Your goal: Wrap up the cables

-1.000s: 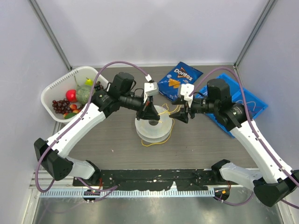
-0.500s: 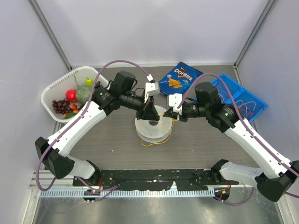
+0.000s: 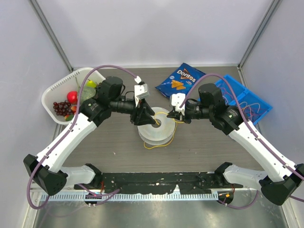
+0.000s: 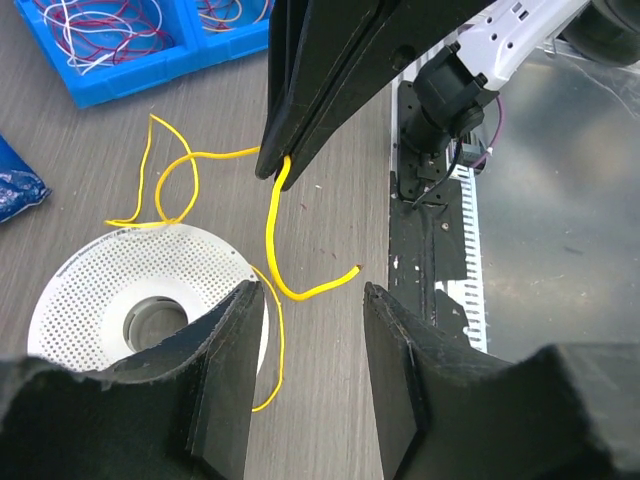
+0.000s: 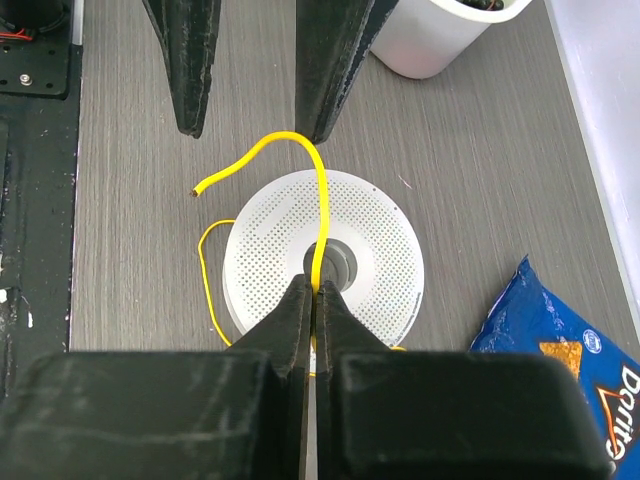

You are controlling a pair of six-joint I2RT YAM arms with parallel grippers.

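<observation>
Top external view: we see both arms reaching in over the spool (image 3: pixel 156 132), which lies flat at the middle of the table (image 3: pixel 114 142). The left gripper (image 3: pixel 143 118) hangs above the spool's left edge and the right gripper (image 3: pixel 180 117) just beside its right edge. A yellow cable (image 3: pixel 159 147) runs in a loose loop on the table around the near side of the spool.

From the right wrist, we see that gripper's two fingers pressed together on the yellow cable, directly over the spool's hub. Beyond the pinch the cable climbs in an arc, passes close by one finger of the left gripper, and curls down to a free end off the spool's rim. We cannot tell whether the cable touches that finger.

From the left wrist, we see the left gripper's fingers standing well apart with nothing between them; the cable's free end shows beyond the gap. More yellow loops lie across the spool's far edge.

At the far right of the table, a blue tray (image 4: pixel 130 80) holds white and red cables (image 4: pixel 95 25) in its compartments. A chip bag (image 3: pixel 183 80) lies beside the tray, and a white basket (image 3: pixel 58 86) of fruit sits at the far left.
</observation>
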